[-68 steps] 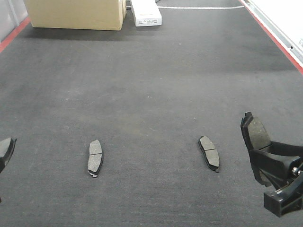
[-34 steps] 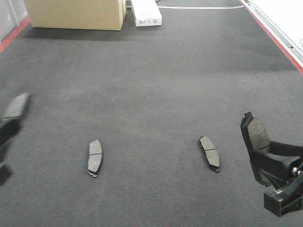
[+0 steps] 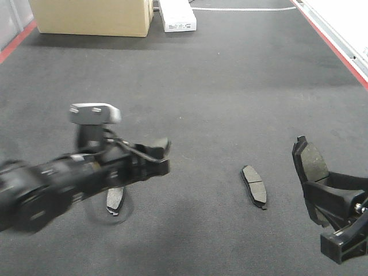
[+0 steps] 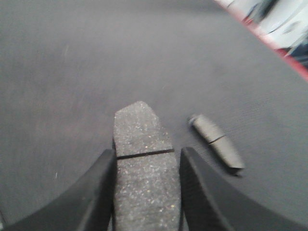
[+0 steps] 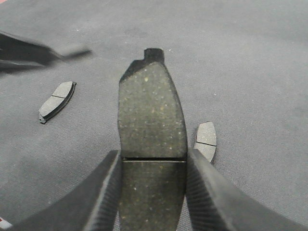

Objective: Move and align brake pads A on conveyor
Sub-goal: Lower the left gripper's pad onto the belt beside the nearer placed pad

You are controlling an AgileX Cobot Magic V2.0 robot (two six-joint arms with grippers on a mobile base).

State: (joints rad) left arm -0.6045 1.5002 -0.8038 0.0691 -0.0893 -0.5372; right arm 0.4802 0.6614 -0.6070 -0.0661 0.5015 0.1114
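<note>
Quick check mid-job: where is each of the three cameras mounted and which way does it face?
Exterior front: above the dark felt conveyor, looking forward and down; both arms show.
Left wrist: behind the left gripper, its black fingers gripping a dark grey grooved brake pad.
Right wrist: behind the right gripper, gripping another pad.
Shared: two loose pads lie on the conveyor, in front and right-wrist views.

An industrial workshop or factory line: a wide dark felt conveyor (image 3: 201,75) with red frame edges fills the scene, brake pads (image 3: 254,185) lie on it, and far beyond the left end effector (image 3: 158,150) stand a cardboard box (image 3: 92,16) and a white box (image 3: 177,16).
</note>
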